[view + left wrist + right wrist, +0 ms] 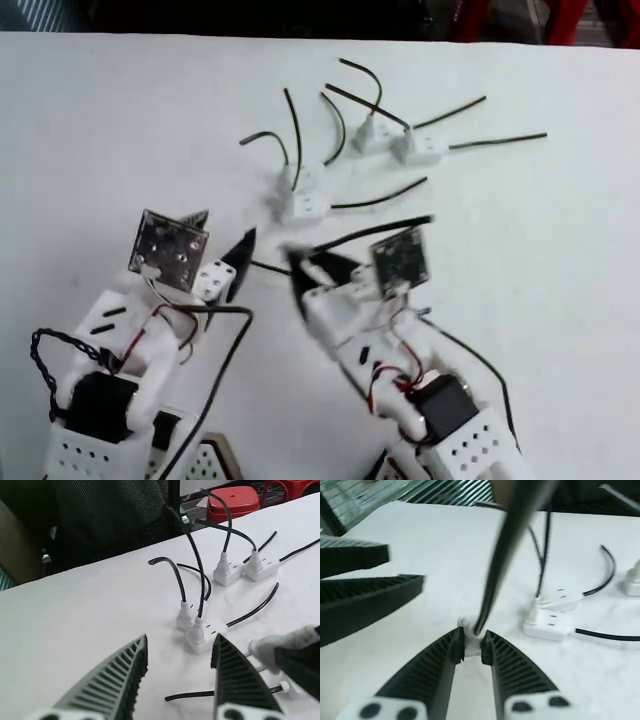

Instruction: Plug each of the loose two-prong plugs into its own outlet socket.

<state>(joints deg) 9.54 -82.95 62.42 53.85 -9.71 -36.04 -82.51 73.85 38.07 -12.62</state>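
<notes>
My right gripper is shut on a white two-prong plug, and its black cable rises away from the fingers. In the high view this gripper sits just short of the near white outlet block, the cable trailing right. That outlet block has a plugged cord in it, with another plug beside it. A far outlet block also carries cords. My left gripper stands open and holds nothing, close beside the right one.
Black cords curl up from the outlet blocks across the middle and back of the white table. A dark chair and a red stool stand beyond the table's far edge.
</notes>
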